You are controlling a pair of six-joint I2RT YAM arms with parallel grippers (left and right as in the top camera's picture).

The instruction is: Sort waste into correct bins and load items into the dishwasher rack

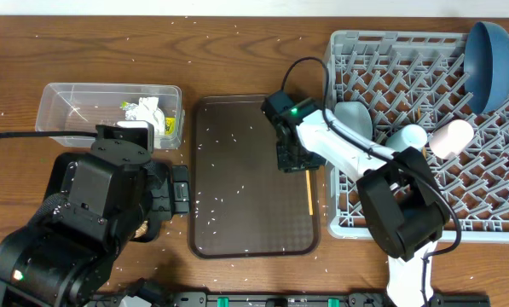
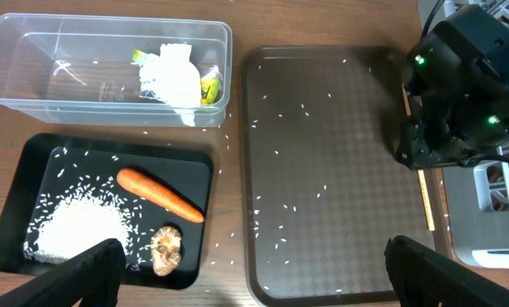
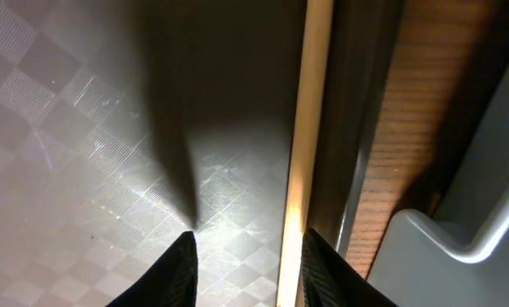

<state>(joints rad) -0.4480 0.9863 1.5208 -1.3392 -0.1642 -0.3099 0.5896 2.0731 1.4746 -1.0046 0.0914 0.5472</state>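
Right end effector (image 3: 247, 251) straddles chopstick (image 3: 310, 128), seemingly not yet clamped

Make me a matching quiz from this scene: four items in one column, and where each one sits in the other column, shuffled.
Items:
1. carrot
2. crumpled white paper
3. chopstick
4. blue plate

Places:
A. dishwasher rack
B. black tray
C. brown serving tray
D. clear tub

Pairs: 1-B, 2-D, 3-C, 4-A.
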